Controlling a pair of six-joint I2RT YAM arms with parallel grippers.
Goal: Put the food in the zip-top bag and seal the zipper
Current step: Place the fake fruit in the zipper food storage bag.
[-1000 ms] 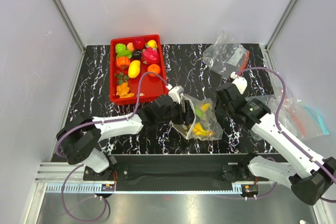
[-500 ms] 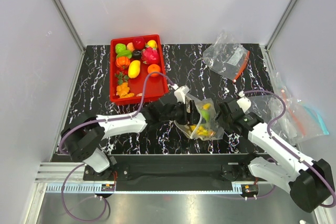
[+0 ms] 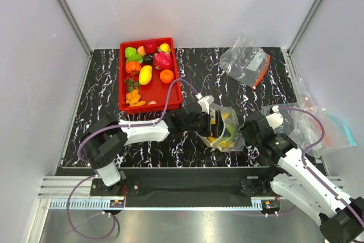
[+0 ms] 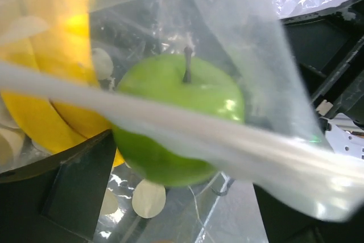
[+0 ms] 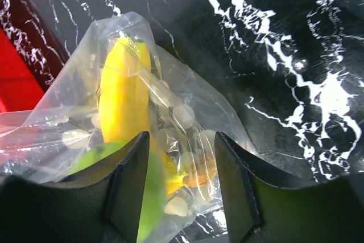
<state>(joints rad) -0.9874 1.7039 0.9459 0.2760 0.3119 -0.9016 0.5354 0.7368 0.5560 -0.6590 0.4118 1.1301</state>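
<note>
The dotted zip-top bag (image 3: 226, 130) lies between my two grippers near the table's front middle. It holds a yellow banana bunch (image 3: 224, 119) and a green apple (image 3: 228, 137). My left gripper (image 3: 211, 121) is at the bag's left edge, jaws spread. In the left wrist view the whitish zipper (image 4: 187, 140) crosses close in front of the apple (image 4: 176, 112) and banana (image 4: 51, 95). My right gripper (image 3: 248, 134) is open at the bag's right side. In the right wrist view its fingers (image 5: 128, 186) flank the bag (image 5: 187, 112), with the banana (image 5: 122, 95) inside.
A red tray (image 3: 122, 103) with several toy fruits stands at the back left. A clear bag with an orange-red zipper (image 3: 245, 61) lies at the back right. Clear bags (image 3: 318, 126) lie at the right edge, beside my right arm.
My left gripper has moved right and the bag has gone right with it. My right gripper has drawn back toward the near right, staying at the bag's right side.
</note>
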